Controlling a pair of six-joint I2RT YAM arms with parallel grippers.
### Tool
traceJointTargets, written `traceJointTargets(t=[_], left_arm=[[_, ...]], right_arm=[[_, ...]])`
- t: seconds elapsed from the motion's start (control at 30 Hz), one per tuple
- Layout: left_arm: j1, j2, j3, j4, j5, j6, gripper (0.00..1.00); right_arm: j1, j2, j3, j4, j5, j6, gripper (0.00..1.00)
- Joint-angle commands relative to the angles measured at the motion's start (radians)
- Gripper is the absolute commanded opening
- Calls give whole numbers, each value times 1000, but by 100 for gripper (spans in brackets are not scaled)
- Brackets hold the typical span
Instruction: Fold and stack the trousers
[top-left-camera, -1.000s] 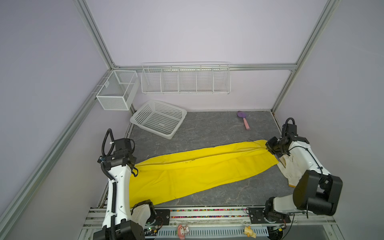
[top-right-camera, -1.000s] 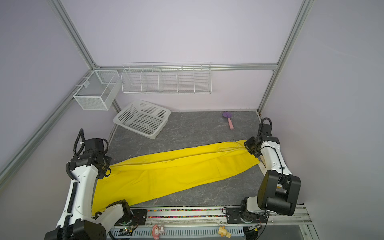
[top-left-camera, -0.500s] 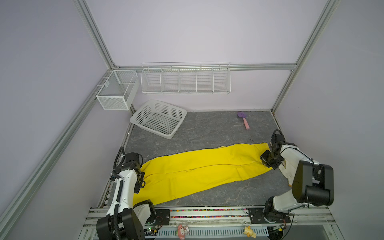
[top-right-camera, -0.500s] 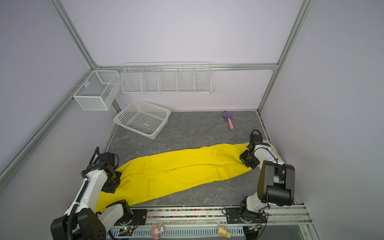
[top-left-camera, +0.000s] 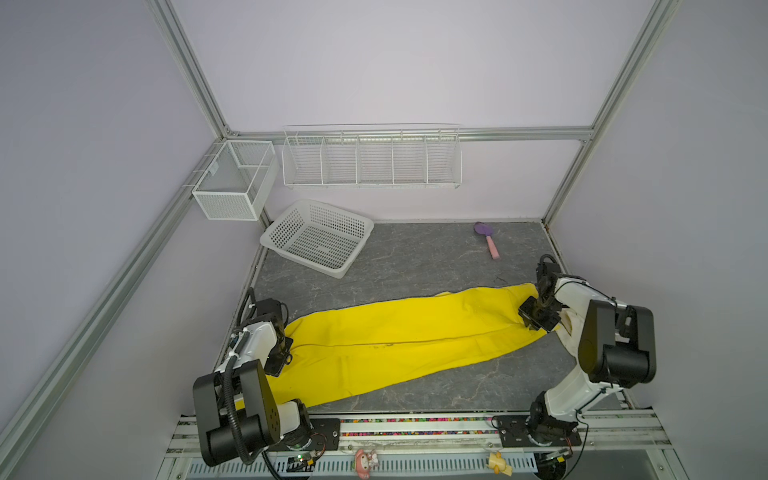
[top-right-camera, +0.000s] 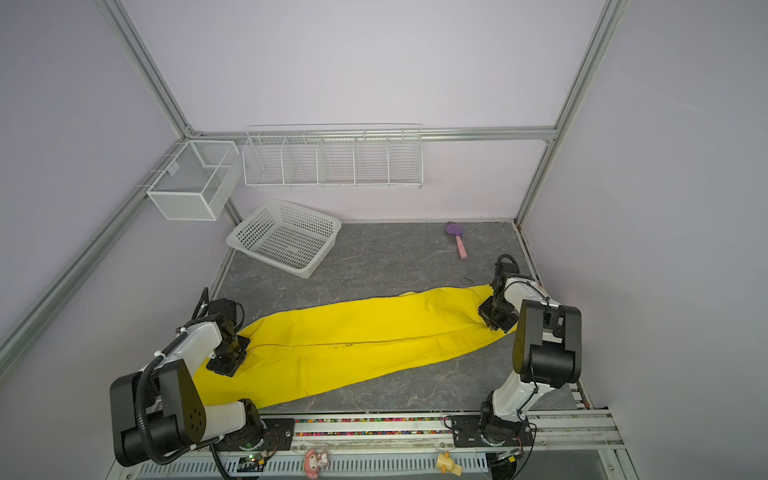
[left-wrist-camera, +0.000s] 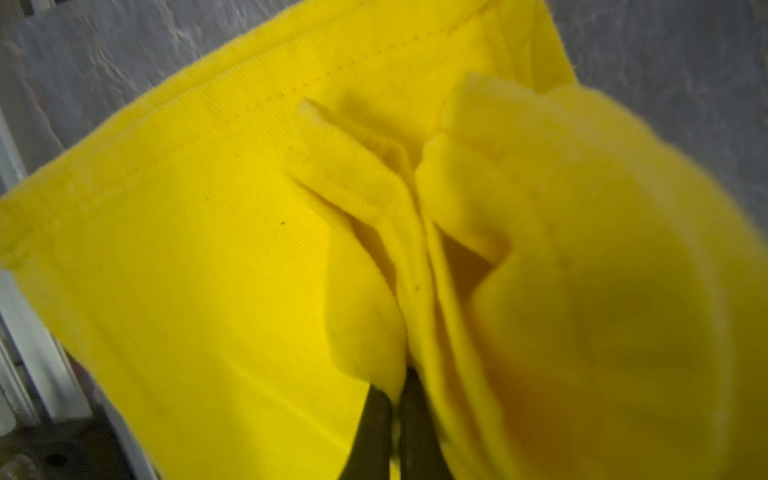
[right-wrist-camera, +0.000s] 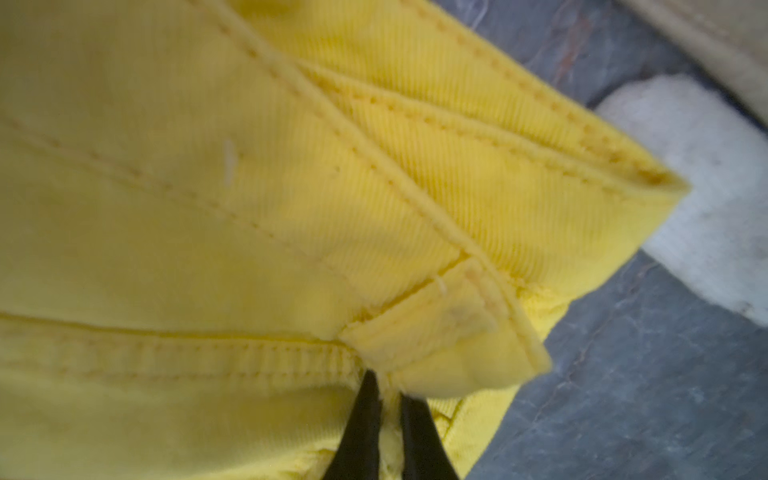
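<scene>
both top views: high over the tabletop (top-left-camera: 415, 257) front edge, facing down toward its back edge, far, sharing the whole tabletop | left wrist: close on trousers (left-wrist-camera: 187, 249), left edge | right wrist: close on trousers, right edge

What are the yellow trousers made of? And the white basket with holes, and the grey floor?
The trousers look like woven cloth, probably cotton twill: fine diagonal ribs, stitched seams, matte. The basket looks like moulded white plastic: smooth, even grid of holes. The grey table top has pale veins like stone, but might be a printed mat.
</scene>
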Motion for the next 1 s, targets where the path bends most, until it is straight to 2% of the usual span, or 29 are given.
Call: traceJointTargets(t=[0.0,0.23,0.4,0.57,0.73,0.97], left_arm=[[2,82,60,62,-30,42,0],[2,186,180,88,-11,78,0],[2,181,262,28,-29,108,0],[2,121,381,-108,-62,165,0],[5,13,468,-267,-145,177,0],[5,-143,484,-342,-204,205,0]], right_arm=[[24,76,11,114,12,14,10],[36,141,100,124,0,39,11],[32,124,162,89,3,15,11],[20,61,217,36,-13,-11,11],[-18,1,271,-9,-53,-38,11],[-51,-52,324,-50,-93,-69,11]])
